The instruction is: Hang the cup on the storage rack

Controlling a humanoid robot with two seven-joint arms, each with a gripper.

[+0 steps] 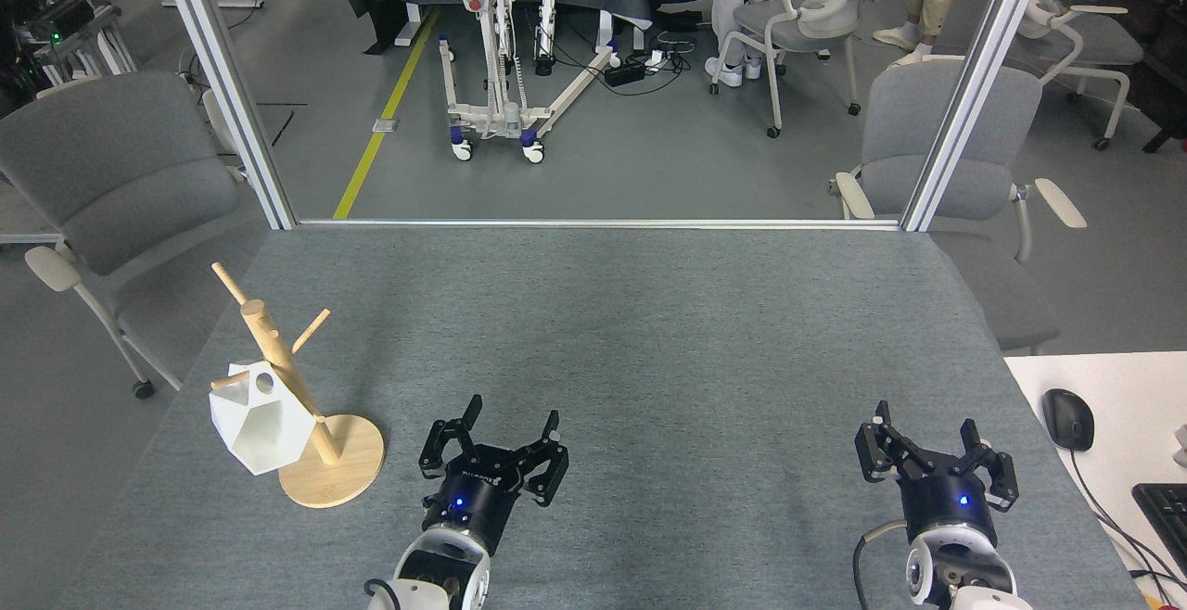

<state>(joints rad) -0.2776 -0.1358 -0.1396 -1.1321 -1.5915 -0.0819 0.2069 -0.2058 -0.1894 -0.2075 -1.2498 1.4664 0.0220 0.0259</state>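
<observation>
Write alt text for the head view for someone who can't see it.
A white cup hangs on a wooden mug rack at the left of a grey table. The left gripper and right gripper are both open and empty near the front edge.

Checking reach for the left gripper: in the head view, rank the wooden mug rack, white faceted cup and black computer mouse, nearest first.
From the left gripper:
1. Wooden mug rack, just to its left.
2. White faceted cup, hanging on the rack's far-left side.
3. Black computer mouse, far right, on the white desk.

Cup point(262, 425) apparently hangs on rack point(287, 387), table's point(649, 332) left.
</observation>
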